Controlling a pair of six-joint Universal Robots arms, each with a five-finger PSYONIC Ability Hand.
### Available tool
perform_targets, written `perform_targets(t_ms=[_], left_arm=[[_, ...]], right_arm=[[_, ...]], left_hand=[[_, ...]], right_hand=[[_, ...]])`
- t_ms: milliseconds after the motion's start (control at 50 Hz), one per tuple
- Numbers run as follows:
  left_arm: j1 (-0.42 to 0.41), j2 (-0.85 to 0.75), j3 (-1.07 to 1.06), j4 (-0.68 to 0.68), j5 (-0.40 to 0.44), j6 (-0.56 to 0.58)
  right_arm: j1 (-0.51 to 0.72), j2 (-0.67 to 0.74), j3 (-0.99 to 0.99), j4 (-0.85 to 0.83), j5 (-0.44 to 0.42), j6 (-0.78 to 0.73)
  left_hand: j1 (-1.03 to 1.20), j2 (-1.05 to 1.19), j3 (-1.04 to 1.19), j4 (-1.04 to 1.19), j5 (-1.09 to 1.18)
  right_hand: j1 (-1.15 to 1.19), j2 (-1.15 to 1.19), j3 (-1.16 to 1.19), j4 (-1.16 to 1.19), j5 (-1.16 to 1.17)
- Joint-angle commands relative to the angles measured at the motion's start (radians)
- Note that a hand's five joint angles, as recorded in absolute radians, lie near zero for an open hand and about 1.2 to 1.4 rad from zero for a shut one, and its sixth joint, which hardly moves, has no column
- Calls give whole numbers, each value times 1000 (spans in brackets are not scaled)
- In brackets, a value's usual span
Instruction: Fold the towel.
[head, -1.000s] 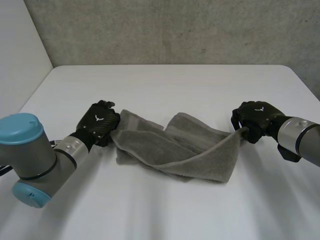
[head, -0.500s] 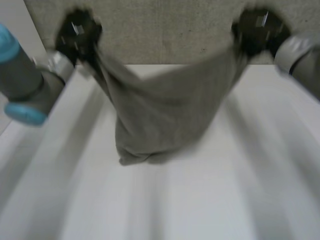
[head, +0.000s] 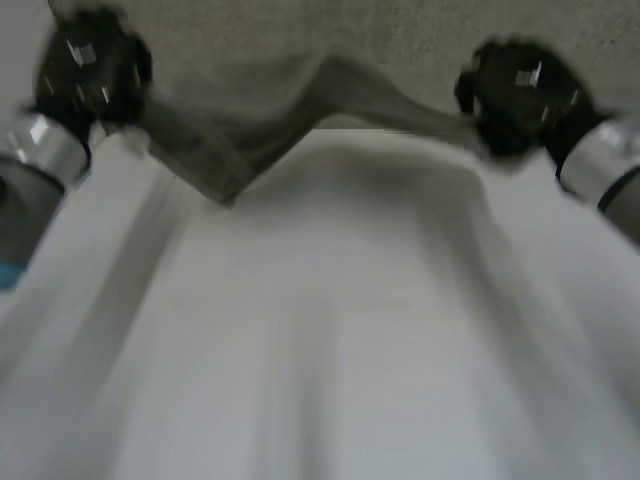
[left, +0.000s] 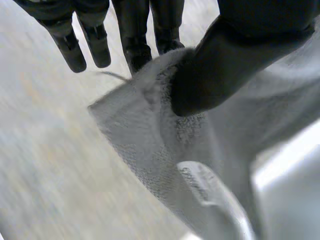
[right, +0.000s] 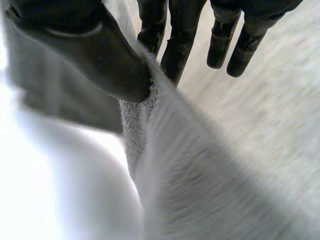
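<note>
White table (head: 330, 350) below; left hand (head: 90, 70), right hand (head: 520, 90) high, apart, each pinching towel (head: 225, 165).

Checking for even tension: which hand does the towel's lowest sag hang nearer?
The left hand; the towel dips beside it, then runs taut to the right hand.

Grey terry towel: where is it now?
In the head view the grey terry towel hangs over the far side of the white table, its ends pinched by the left hand and the right hand, sagging lowest nearer the left.
</note>
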Motion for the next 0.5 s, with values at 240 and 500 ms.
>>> perform_targets(t_ms=[240,500], left_arm=[[36,-92,-384,103,83,265],[87,-86,-375,79,80,258]], right_arm=[[-86,91,403,-26,2,-176],[-92,124,394,-36,85,-49]], left_hand=[[95,62,-58,-66,71],[95,62,-58,-66,71]], right_hand=[[64,96,-53,-76,58],[-413,-381,-53,-76,-419]])
